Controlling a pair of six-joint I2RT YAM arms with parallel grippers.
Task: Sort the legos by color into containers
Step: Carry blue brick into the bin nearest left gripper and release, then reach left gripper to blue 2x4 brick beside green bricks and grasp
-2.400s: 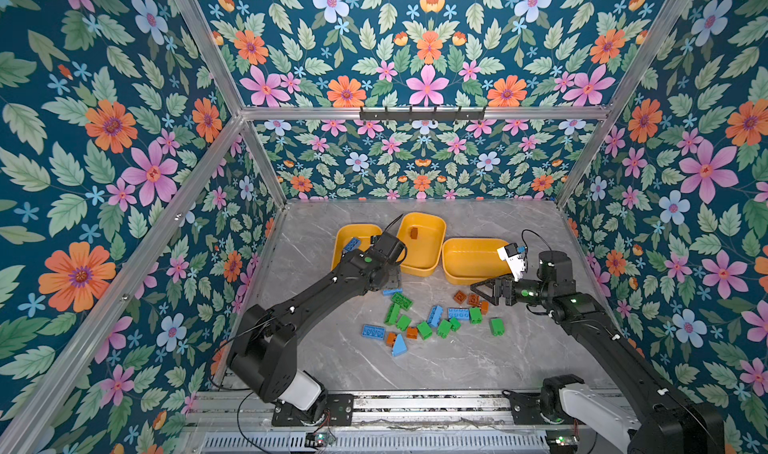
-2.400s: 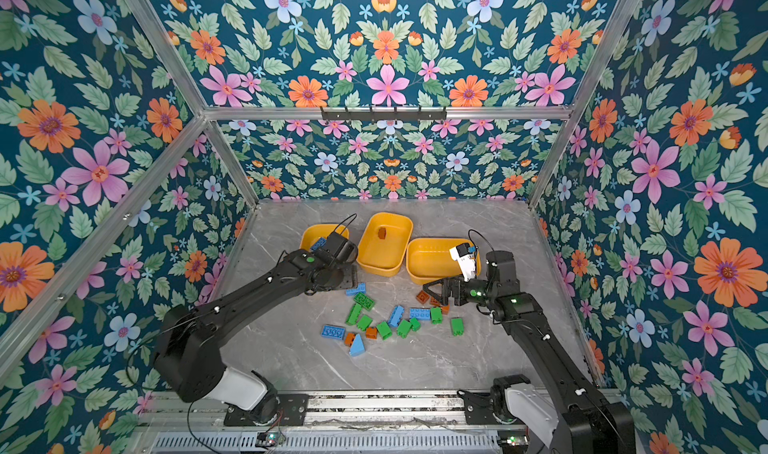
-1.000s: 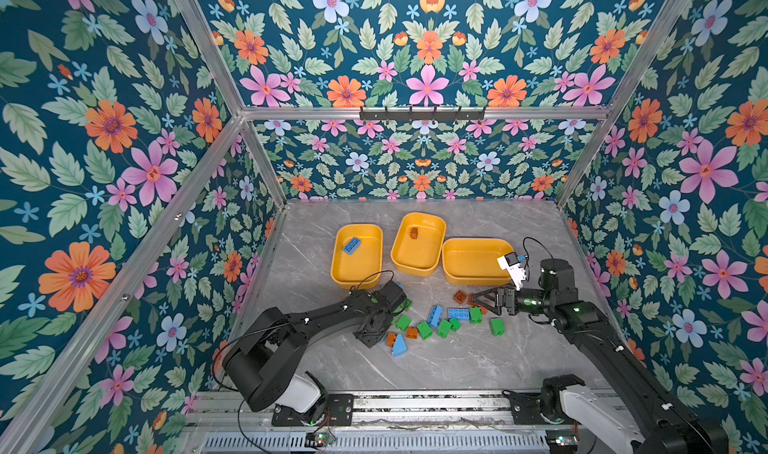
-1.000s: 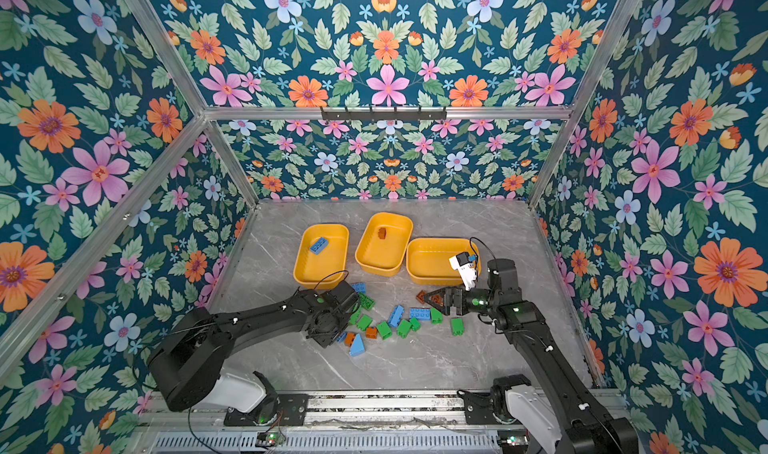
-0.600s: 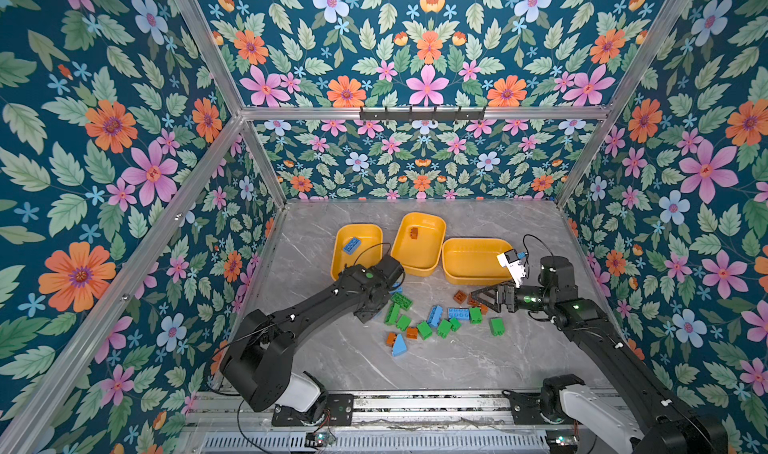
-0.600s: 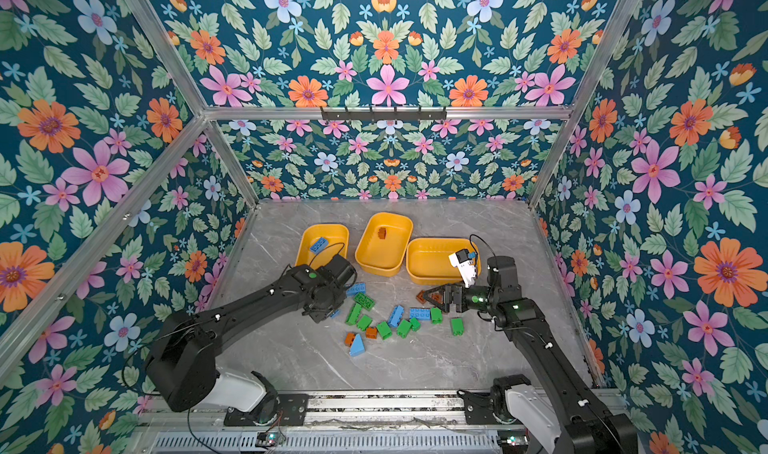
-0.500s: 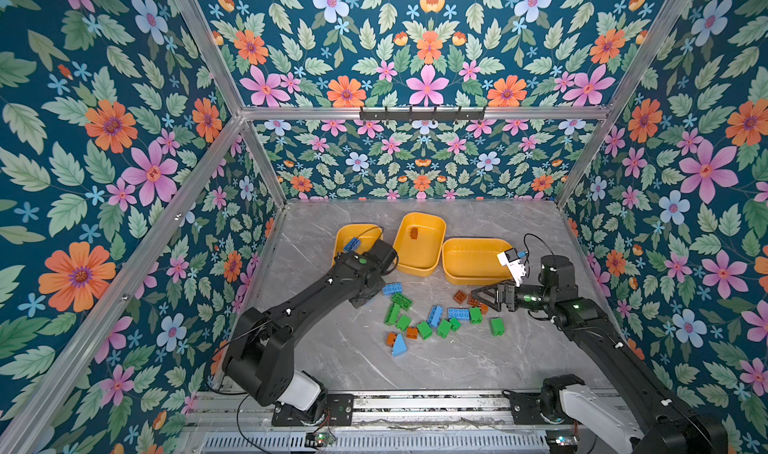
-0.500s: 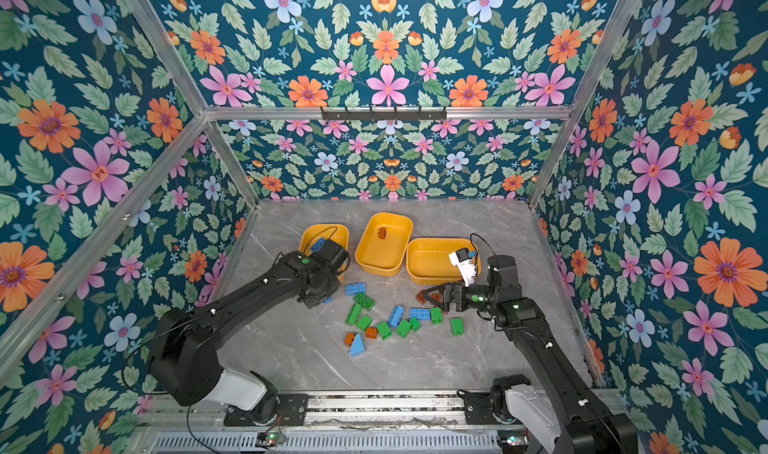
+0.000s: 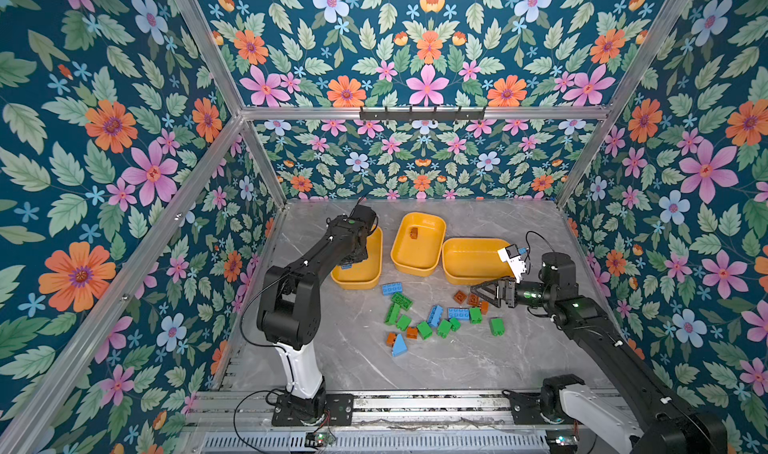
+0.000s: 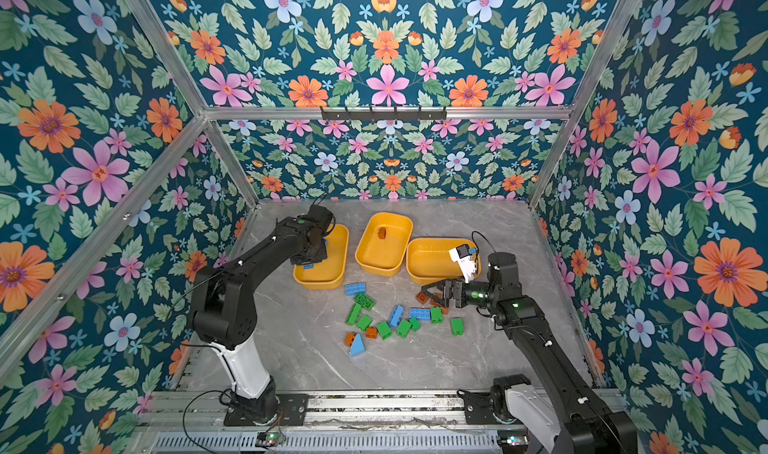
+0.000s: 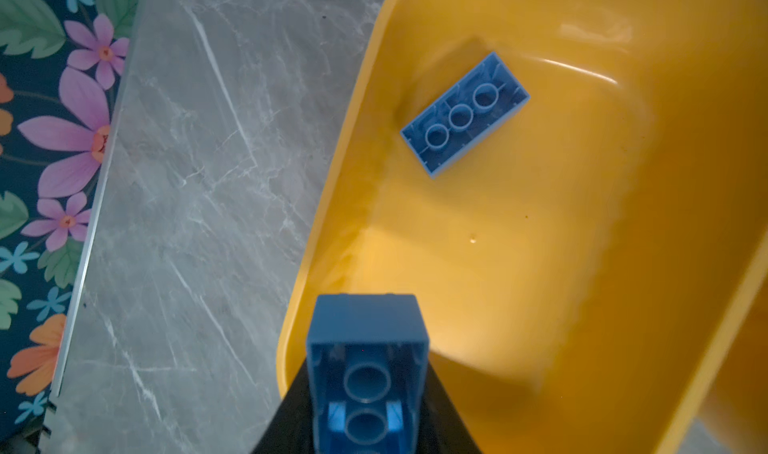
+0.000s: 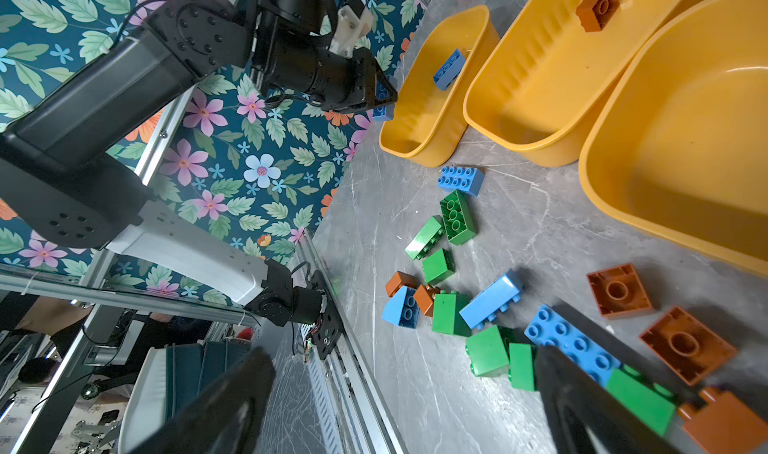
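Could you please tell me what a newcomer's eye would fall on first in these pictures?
Probably the loud floral wallpaper on every wall around the grey table. Next come three yellow tubs at the back, with blue, green and orange bricks scattered in front of them. The left claw holds a blue brick over the leftmost tub, while the right claw gapes open at the pile's right edge.

Grey marble-look tabletop [image 9: 357,364]: beneath right gripper [image 9: 478,294] and left gripper [image 12: 384,98].
Floral wallpaper panels [image 9: 104,148]: teal ground, pink and orange blooms; enclose grippers left, right, far side.
Aluminium frame struts [image 9: 291,112]: along panel joints.
Black hook rail [image 9: 422,115]: back wall, high beyond both grippers.
Slotted aluminium base rail [image 9: 415,404]: front edge, behind grippers.
Small circuit board [image 9: 318,438]: under base rail.
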